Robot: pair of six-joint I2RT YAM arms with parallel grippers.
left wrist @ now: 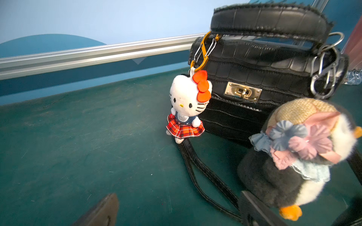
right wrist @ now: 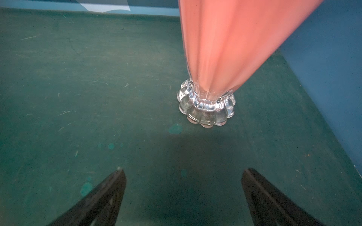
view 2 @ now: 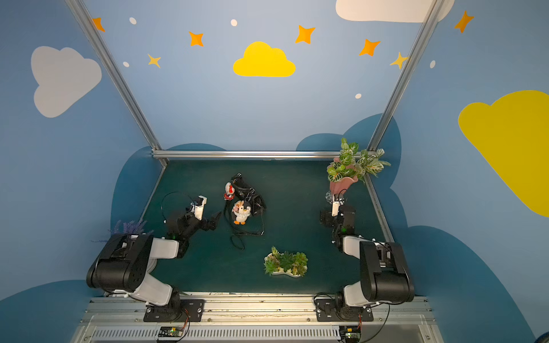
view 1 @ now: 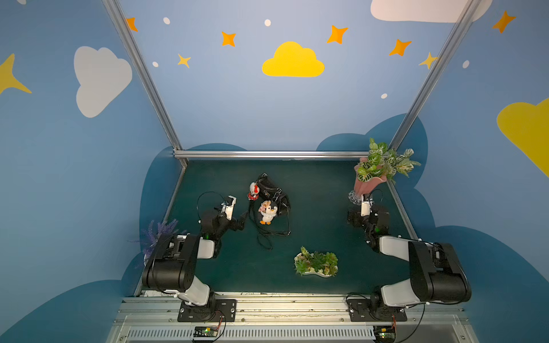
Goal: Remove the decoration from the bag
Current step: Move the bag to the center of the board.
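The black bag [view 1: 271, 190] [left wrist: 254, 78] stands near the middle of the green mat, and its thin strap [view 1: 267, 234] trails toward the front. Two plush decorations hang from it. A white kitten in a red skirt [view 1: 253, 191] [left wrist: 188, 103] is clipped on by an orange carabiner [left wrist: 203, 52]. A penguin in a straw hat [view 1: 269, 212] [left wrist: 305, 152] hangs from a silver clip [left wrist: 323, 76]. My left gripper [left wrist: 177, 197] [view 1: 242, 219] is open just left of the penguin, holding nothing. My right gripper [right wrist: 182, 172] is open and empty, far right by the vase.
A pink vase with leafy plant [view 1: 368, 181] [right wrist: 225, 49] stands at the back right, close ahead of the right gripper. A white dish of succulents [view 1: 316, 262] sits front centre. A purple plant [view 1: 160, 234] is at the left edge. An aluminium rail [view 1: 267, 153] bounds the back.
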